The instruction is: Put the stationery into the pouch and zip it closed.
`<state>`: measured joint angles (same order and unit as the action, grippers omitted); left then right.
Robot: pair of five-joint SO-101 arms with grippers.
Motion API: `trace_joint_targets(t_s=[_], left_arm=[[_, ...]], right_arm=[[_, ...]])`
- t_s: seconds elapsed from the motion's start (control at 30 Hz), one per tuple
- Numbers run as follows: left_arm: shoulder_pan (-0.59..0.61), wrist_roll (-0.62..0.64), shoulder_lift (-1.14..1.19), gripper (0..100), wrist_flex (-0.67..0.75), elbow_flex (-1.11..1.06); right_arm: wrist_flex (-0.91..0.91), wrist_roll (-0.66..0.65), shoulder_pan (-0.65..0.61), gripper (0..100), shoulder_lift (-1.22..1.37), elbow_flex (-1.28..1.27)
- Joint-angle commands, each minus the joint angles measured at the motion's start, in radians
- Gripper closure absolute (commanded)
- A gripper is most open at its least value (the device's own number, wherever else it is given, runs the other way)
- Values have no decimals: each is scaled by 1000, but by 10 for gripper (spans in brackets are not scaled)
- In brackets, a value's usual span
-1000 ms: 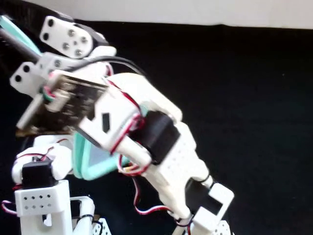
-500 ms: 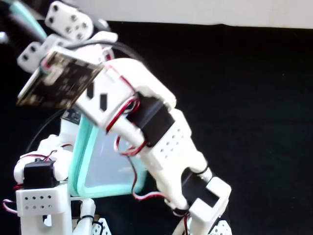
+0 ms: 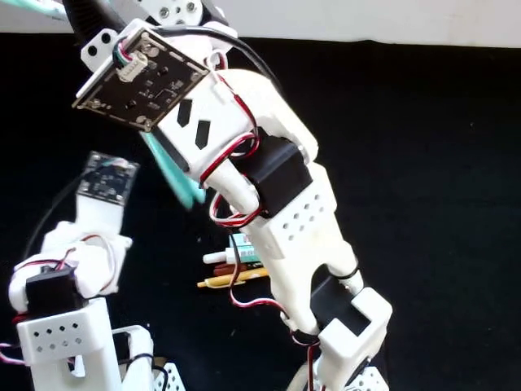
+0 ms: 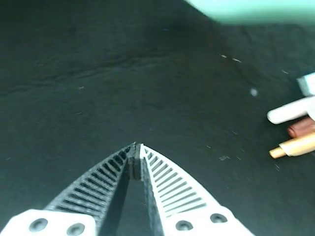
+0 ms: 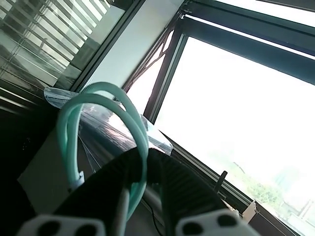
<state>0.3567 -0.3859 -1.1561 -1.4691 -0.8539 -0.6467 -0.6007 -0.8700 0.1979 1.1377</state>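
- The left gripper point(image 4: 136, 147) sat close to its own camera. Its two fingers were pressed together with nothing between them. It pointed down at the black cloth point(image 4: 98, 73).
- The right gripper point(image 5: 146, 155) was pinching the green edge of the pouch point(image 5: 106, 123). The pouch was up in the air, off the table.
- In the high view, the right arm point(image 3: 285, 212) was big and in front. It hid most of the pouch point(image 3: 177, 177), so just a smeary strip of green poked out beside it. The top of the arm was cut off by the picture's edge.
- The left arm point(image 3: 69, 277) stood low at the side, with a small camera board point(image 3: 106, 177) on it.
- The stationery point(image 3: 232, 262) lay on the cloth under the raised arm, not in the pouch. The arm covered part of it.
- In the left wrist view, the stationery point(image 4: 295, 130) was cut off at the edge. Just the ends showed: one white, one brown, one yellow. It lay well apart from the left gripper. How many pieces there were was hard to tell.
- The black cloth covered the table and had a few tiny specks on it.
- Far back in the high view was a white wall point(image 3: 366, 20).
- Behind the lifted pouch was a big bright window point(image 5: 236, 98), with blinds point(image 5: 44, 34) off to one side.
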Motion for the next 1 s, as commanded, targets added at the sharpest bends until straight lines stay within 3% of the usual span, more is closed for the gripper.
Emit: trace_joint_targets(t_s=[0.0,0.3,0.5,0.67,0.97], left_arm=[[21,-5,-7,992,21,13],[1,-5,-7,992,5,5],[7,-5,-7,992,3,7],[68,-3,-7,992,18,16],[134,126,-7,992,23,79]], right_arm=[[27,-12,-15,992,-2,5],[27,-6,-16,992,102,12],[27,195,-16,992,127,13],[27,264,-16,992,127,13],[24,262,-88,992,127,13]])
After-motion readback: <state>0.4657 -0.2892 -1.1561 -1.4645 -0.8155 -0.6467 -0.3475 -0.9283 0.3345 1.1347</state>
